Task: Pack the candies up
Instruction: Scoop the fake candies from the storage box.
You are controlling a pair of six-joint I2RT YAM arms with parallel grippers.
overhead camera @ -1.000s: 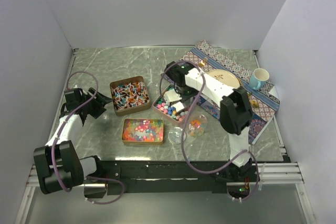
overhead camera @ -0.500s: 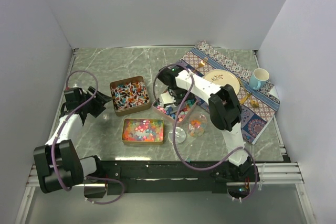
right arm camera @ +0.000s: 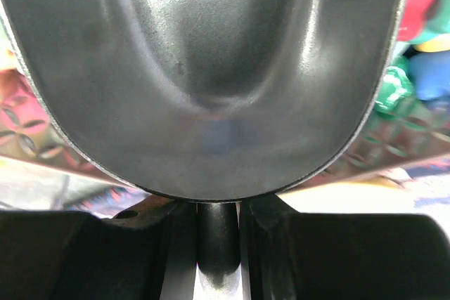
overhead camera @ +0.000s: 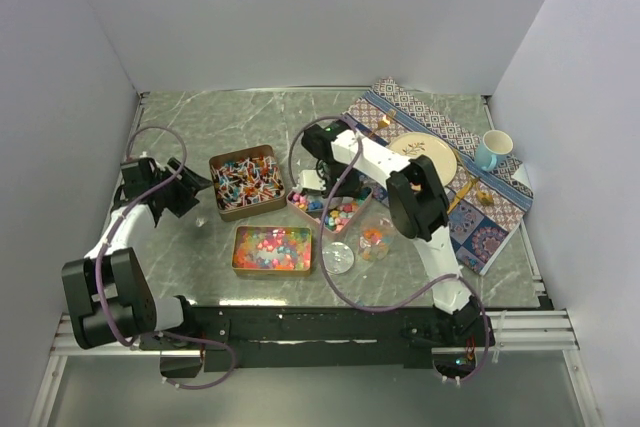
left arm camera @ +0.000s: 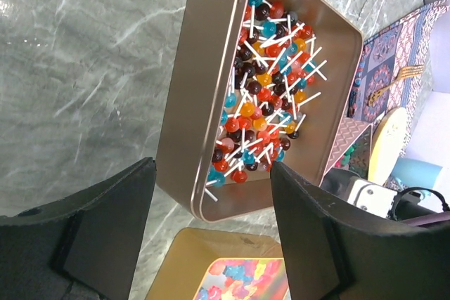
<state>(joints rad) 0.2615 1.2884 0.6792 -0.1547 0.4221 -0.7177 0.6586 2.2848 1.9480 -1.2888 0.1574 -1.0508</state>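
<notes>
Three copper tins hold the candies: stick sweets [overhead camera: 247, 182] [left arm camera: 271, 82], bright gummy pieces [overhead camera: 272, 249] [left arm camera: 242, 275], and chunky pastel pieces [overhead camera: 338, 212] [right arm camera: 415, 54]. My left gripper [overhead camera: 190, 192] [left arm camera: 211, 170] is open just left of the stick-sweet tin, its jaws framing that tin's near corner and holding nothing. My right gripper [overhead camera: 314, 180] [right arm camera: 218, 216] is shut on the handle of a metal scoop [right arm camera: 211, 68], whose bowl fills the right wrist view, over the middle of the chunky-candy tin. A clear jar [overhead camera: 375, 240] with a few candies stands near its lid [overhead camera: 338, 258].
A patterned cloth [overhead camera: 480, 237] at the right carries a plate [overhead camera: 437, 153], a blue cup [overhead camera: 492, 149] and a gold fork [overhead camera: 462, 192]. White walls close in the marble table [overhead camera: 190, 127] on three sides.
My right arm has swung left, lowering the scoop over the middle of the chunky-candy tin. The left gripper has shifted slightly away from me.
</notes>
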